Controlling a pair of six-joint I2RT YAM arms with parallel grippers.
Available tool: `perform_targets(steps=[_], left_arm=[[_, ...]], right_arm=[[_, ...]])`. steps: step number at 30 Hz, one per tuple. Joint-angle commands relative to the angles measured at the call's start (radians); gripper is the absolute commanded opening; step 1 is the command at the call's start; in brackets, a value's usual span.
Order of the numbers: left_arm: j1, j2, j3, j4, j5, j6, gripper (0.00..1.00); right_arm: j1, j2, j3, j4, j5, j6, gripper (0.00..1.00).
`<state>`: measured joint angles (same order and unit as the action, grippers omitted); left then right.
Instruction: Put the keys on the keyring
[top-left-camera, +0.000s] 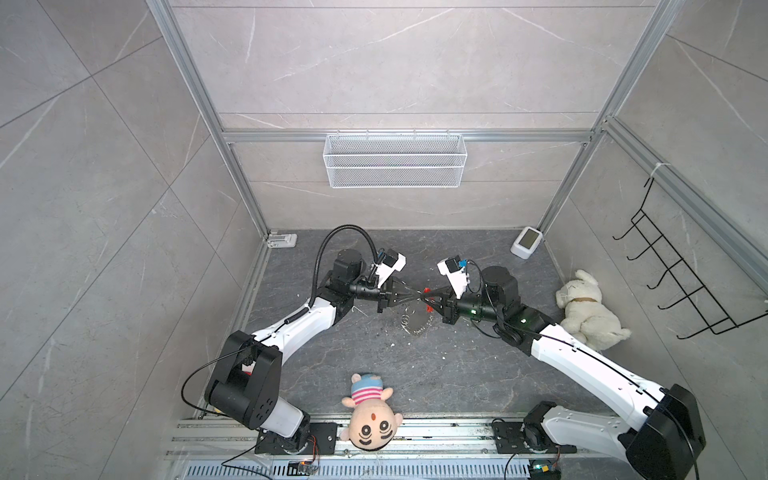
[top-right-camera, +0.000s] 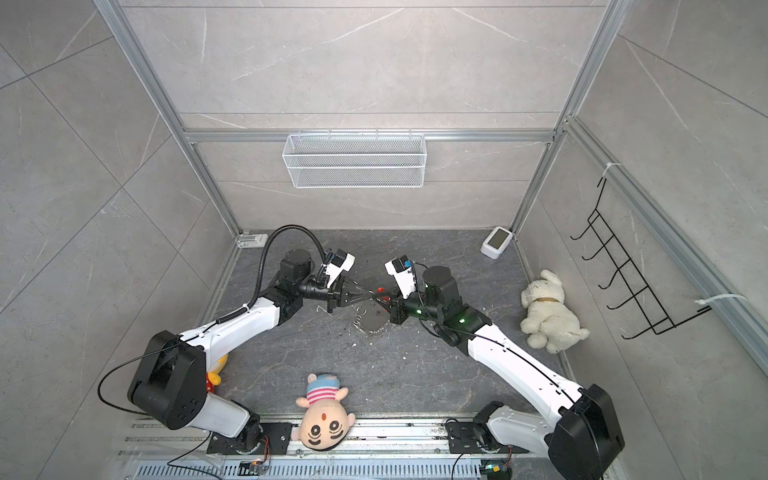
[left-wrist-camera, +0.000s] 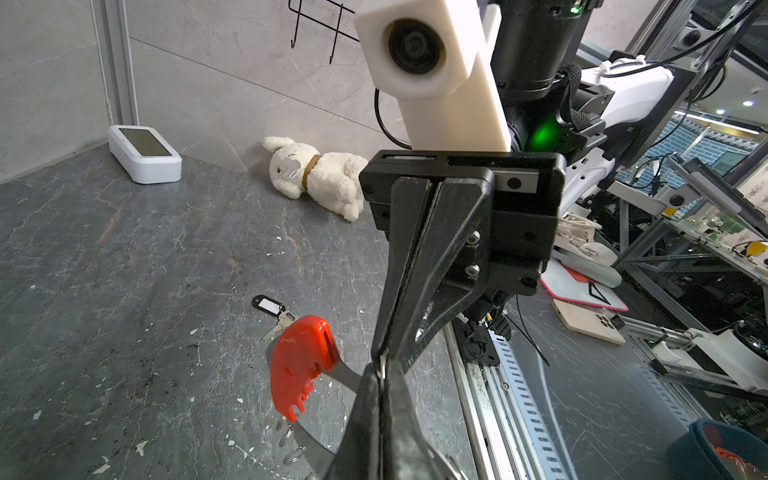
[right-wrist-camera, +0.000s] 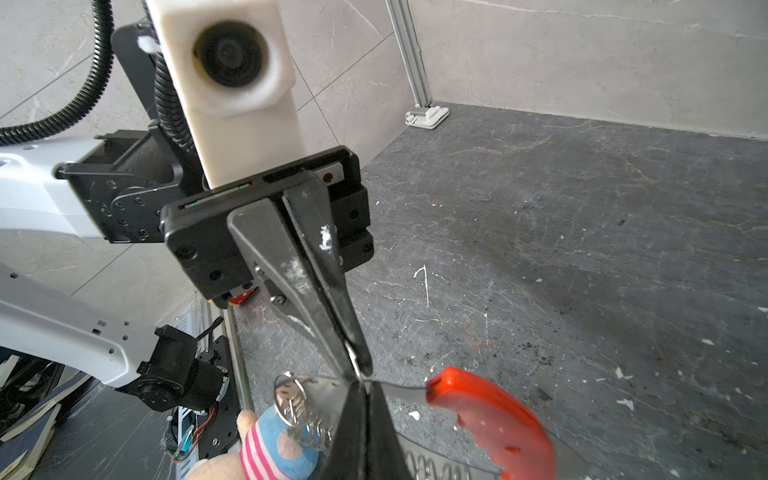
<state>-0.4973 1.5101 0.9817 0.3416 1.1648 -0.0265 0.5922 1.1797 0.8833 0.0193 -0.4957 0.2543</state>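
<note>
Both top views show my left pincer (top-left-camera: 415, 296) and right pincer (top-left-camera: 424, 296) meeting tip to tip in the air. Each is clenched on the keyring (top-left-camera: 415, 323), whose loop hangs just below its red segment (top-left-camera: 424, 289). I cannot find the keys here; my right wrist probably covers them.

In the left wrist view, the keys (left-wrist-camera: 272, 308) lie flat on the floor (left-wrist-camera: 124, 270) just past the red segment, on the side away from my left pincer and toward the white plush dog (left-wrist-camera: 316, 176). The black tag end points away from the red segment and the blade points toward it, its tip partly hidden. I judge my right arm the nearer one.

In the right wrist view, my right pincer grips the flat metal band just beside the red segment. The small rings (right-wrist-camera: 295, 399) bunch on the band's other side. The keys are out of frame.
</note>
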Motion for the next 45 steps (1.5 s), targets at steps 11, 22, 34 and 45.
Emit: perform_targets(steps=[11,22,34,45], left_arm=[[-0.019,-0.041,-0.03,0.19,0.016,-0.083,0.0],[-0.021,-0.005,-0.055,0.403,0.019,-0.227,0.0],[-0.024,0.025,-0.046,0.436,0.064,-0.291,0.0],[-0.024,0.074,-0.014,0.397,0.102,-0.302,0.0]], right_arm=[[-0.029,-0.025,-0.011,0.001,0.09,0.089,0.0],[-0.031,0.026,0.002,0.07,-0.086,0.099,0.24],[-0.03,0.049,0.023,0.171,-0.176,0.098,0.23],[-0.002,0.095,0.065,0.197,-0.235,0.106,0.0]])
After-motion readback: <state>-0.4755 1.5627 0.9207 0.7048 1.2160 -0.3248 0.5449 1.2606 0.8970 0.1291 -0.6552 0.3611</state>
